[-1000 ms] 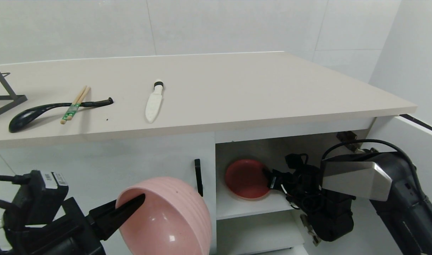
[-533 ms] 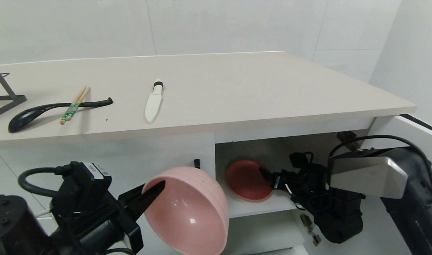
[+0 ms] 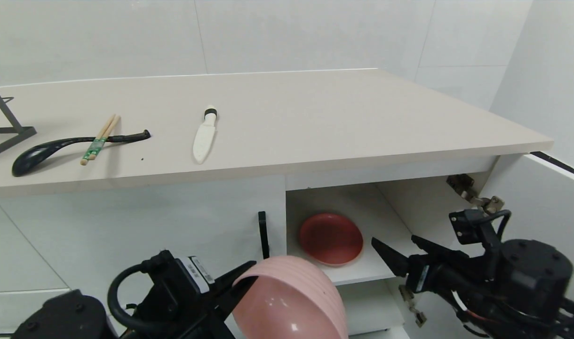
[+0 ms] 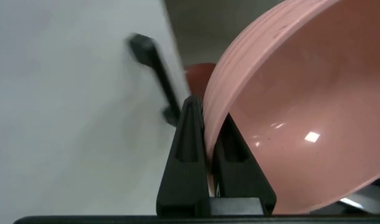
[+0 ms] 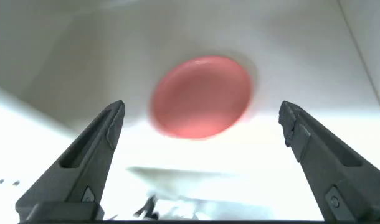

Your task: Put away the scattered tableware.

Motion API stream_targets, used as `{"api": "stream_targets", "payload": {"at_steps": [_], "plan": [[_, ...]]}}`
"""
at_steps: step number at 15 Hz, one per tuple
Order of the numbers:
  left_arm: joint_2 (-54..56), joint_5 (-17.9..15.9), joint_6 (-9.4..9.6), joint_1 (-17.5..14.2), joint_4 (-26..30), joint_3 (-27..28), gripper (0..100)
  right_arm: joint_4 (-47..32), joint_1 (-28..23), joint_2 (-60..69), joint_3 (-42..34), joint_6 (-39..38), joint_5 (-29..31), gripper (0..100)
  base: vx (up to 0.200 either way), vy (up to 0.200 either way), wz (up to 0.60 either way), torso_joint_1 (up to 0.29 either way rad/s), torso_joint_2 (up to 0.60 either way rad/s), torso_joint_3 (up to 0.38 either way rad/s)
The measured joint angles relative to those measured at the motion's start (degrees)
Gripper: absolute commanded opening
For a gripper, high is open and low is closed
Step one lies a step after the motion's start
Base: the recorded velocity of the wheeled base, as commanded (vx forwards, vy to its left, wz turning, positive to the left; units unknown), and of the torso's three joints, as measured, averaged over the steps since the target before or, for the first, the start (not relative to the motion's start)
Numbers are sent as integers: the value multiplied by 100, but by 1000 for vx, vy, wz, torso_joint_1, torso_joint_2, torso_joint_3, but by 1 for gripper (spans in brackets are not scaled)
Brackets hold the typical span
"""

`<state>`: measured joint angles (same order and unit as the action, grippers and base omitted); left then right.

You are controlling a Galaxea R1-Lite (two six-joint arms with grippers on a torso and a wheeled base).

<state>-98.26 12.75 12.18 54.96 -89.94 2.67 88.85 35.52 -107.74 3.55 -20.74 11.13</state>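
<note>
My left gripper [image 3: 237,282] is shut on the rim of a pink ribbed bowl [image 3: 289,301], held low in front of the cabinet, just left of the open compartment. In the left wrist view its fingers [image 4: 191,149] pinch the pink bowl [image 4: 289,118]. A red plate [image 3: 330,238] lies on the cabinet shelf [image 3: 362,268]. My right gripper [image 3: 402,252] is open, in front of the shelf and right of the plate, nothing between its fingers. In the right wrist view the red plate [image 5: 202,96] lies beyond the open right gripper [image 5: 202,130]. A black ladle [image 3: 56,147], chopsticks [image 3: 99,140] and a white knife [image 3: 204,135] lie on the countertop.
The cabinet's right door [image 3: 546,188] stands open; the left door has a black handle [image 3: 263,234]. A black rack [image 3: 2,122] stands at the countertop's far left. The countertop [image 3: 362,113] right of the knife is bare.
My right gripper has pulled back out of the cabinet, leaving the red plate on the shelf. My left gripper has carried the pink bowl rightward and lower, toward the open compartment.
</note>
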Motion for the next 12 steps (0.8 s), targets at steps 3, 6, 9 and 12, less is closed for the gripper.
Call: {"api": "stream_targets", "payload": {"at_steps": [3, 6, 9, 12], "plan": [[-386, 354, 137, 354, 0, 223, 0, -397, 375, 929, -302, 29, 327, 100, 0, 0, 0, 0, 0, 0], [-887, 1005, 355, 524, 0, 780, 0, -677, 424, 1527, -350, 301, 382, 100, 0, 0, 0, 0, 0, 0], [-1663, 1741, 308, 1084, 0, 1497, 0, -844, 422, 1908, -352, 490, 457, 100, 0, 0, 0, 0, 0, 0], [-1993, 1807, 233, 1365, 0, 1679, 0, -846, 411, 2066, -355, 500, 468, 100, 0, 0, 0, 0, 0, 0]]}}
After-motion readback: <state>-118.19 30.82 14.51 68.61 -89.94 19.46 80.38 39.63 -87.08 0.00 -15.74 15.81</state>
